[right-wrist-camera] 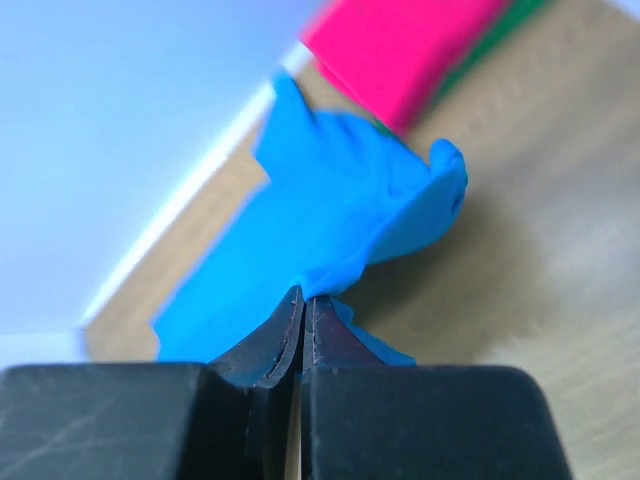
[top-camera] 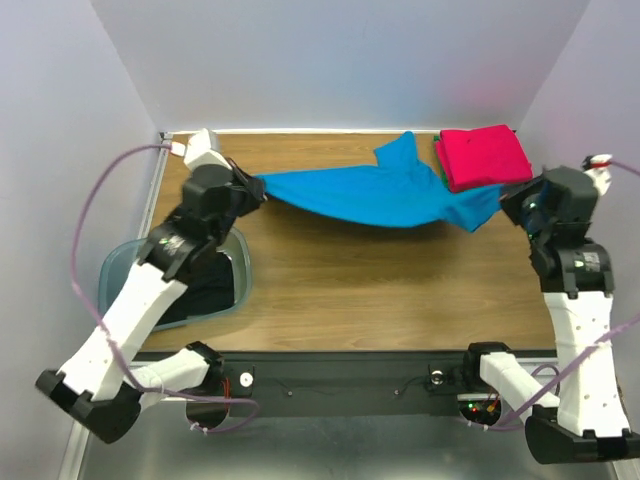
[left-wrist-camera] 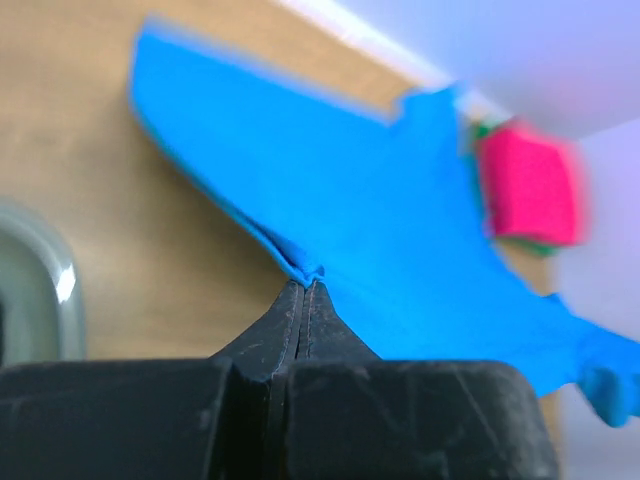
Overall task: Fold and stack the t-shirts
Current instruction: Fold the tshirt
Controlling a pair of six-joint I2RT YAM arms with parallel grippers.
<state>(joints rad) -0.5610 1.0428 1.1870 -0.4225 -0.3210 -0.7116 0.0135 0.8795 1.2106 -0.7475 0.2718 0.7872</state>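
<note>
We count four soft cloth t-shirts: one bright blue shirt (top-camera: 370, 195) between our two grippers, one folded red-pink shirt (top-camera: 482, 155) beyond the right gripper (top-camera: 505, 203), one green shirt (right-wrist-camera: 495, 40) beneath it, and one black shirt (top-camera: 205, 290) in the one translucent blue-grey plastic bin (top-camera: 108, 270) at the near left of the table.

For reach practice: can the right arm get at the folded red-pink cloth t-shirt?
Probably not: the red-pink t-shirt lies close, uncovered, but the right hand is shut on the bright blue cloth t-shirt.
</note>
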